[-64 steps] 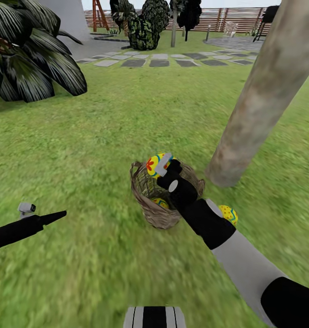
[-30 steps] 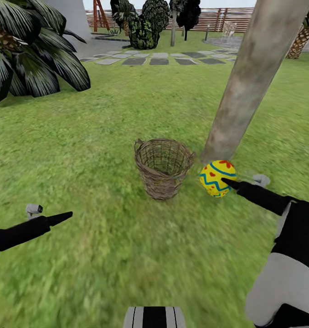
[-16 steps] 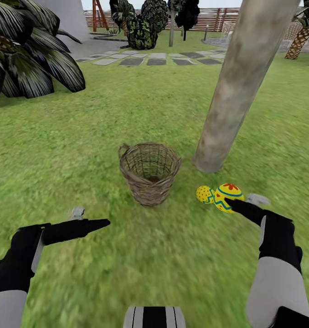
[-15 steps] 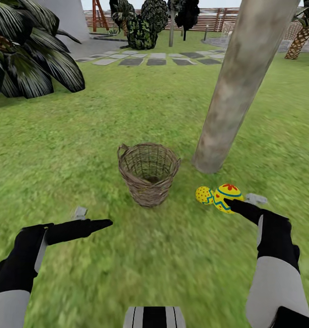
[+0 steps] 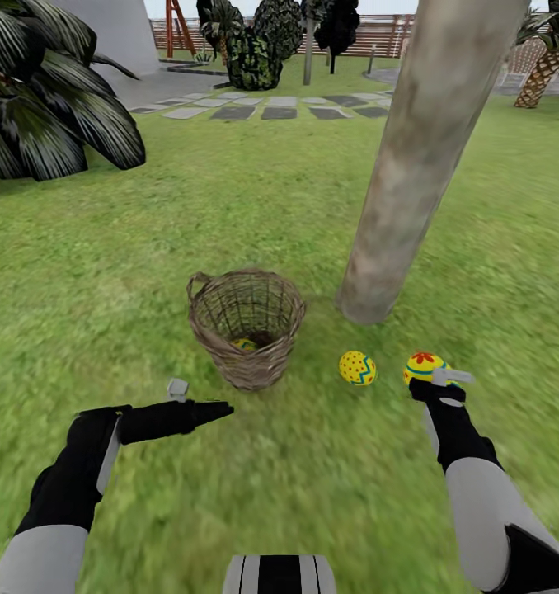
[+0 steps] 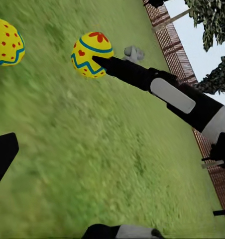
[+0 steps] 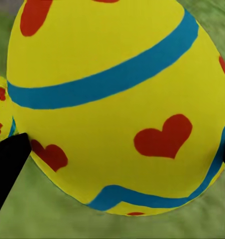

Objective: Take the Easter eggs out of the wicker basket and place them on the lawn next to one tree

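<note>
At the far left of the head view a big dark leafy plant [image 5: 57, 99] fills the upper left corner. My left gripper [image 5: 199, 404] sits in the lower left part of the frame, low over the grass. Its black finger points toward the middle and a small grey camera sits on the wrist; the gripper is open and holds nothing.

Just up and right of it, in the middle of the frame, stands the basket [image 5: 246, 327] on the lawn [image 5: 106, 272]. One egg in the basket [image 5: 245, 344] peeks out from the bottom, mostly hidden by the twigs.

Right of the basket, the tree [image 5: 411, 165] rises from the grass to the top of the frame. Its foot is near the basket but not touching it.

Below the foot of the tree, a dotted egg [image 5: 358, 368] lies on the grass by itself. In the left wrist view the same dotted egg [image 6: 7, 42] shows at the upper left corner.

Further right, my right gripper [image 5: 438, 384] has an egg with hearts [image 5: 421, 367] between its fingers, down by the grass. In the right wrist view that egg with hearts [image 7: 117, 104] is very close, with a black finger at each side edge. I cannot tell if it touches the ground.

At the top of the frame there is a stone path [image 5: 255, 109] and a brown fence [image 5: 370, 33].
</note>
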Motion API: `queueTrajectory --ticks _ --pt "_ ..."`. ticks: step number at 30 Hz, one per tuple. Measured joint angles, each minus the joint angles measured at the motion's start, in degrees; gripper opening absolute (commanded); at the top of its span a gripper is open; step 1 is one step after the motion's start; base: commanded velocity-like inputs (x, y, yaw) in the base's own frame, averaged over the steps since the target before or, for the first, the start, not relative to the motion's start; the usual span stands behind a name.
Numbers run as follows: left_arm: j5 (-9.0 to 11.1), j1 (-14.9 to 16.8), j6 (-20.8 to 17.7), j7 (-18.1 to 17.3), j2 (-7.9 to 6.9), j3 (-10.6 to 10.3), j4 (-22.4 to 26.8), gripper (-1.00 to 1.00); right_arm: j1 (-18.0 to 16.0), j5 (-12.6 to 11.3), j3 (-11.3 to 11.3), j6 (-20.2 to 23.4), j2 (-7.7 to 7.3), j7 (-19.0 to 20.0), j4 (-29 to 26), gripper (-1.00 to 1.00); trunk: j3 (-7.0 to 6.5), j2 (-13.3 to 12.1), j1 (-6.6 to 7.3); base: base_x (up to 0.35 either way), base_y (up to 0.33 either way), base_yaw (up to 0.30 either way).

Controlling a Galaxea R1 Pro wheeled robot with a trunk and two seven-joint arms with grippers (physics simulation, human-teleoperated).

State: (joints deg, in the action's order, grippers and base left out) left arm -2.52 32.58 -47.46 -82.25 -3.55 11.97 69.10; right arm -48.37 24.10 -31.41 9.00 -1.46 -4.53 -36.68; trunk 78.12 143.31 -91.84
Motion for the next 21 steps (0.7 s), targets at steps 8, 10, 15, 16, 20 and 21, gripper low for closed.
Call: queueTrajectory --ticks 8,10,15,16,20,21 --pt "-0.22 0.0 4.77 0.56 4.88 -1.29 -1.49 1.0 -8.9 1.62 9.6 -11.38 -1.58 -8.81 18.62 -1.0 0.0 0.0 0.02 0.196 -0.289 0.0" --pt "-0.19 0.0 5.6 0.54 5.17 -1.25 -1.51 1.0 -9.12 2.93 10.8 -11.72 -1.4 -8.87 18.99 -1.0 0.0 0.0 0.02 0.17 -0.174 0.0" --pt "-0.06 -0.01 5.87 0.54 5.24 -1.22 -1.51 1.0 -9.16 3.99 15.81 -11.91 -1.15 -8.89 18.36 -1.0 0.0 0.0 -0.01 0.018 -0.049 0.096" --pt "-0.04 -0.01 5.88 0.53 5.24 -1.21 -1.52 1.0 -9.16 4.04 16.08 -11.88 -1.18 -8.91 18.34 -1.0 0.0 0.0 -0.01 0.001 -0.256 0.272" --pt "-0.02 -0.01 5.88 0.52 5.28 -1.21 -1.54 1.0 -9.17 4.12 16.36 -11.87 -1.19 -9.0 18.32 -1.0 0.0 0.0 -0.01 0.0 -0.319 0.288" --pt "-0.11 -0.01 5.88 0.53 5.31 -1.22 -1.54 1.0 -9.17 4.12 16.36 -11.87 -1.18 -8.97 18.32 -1.0 0.0 0.0 -0.01 0.0 -0.34 0.291"
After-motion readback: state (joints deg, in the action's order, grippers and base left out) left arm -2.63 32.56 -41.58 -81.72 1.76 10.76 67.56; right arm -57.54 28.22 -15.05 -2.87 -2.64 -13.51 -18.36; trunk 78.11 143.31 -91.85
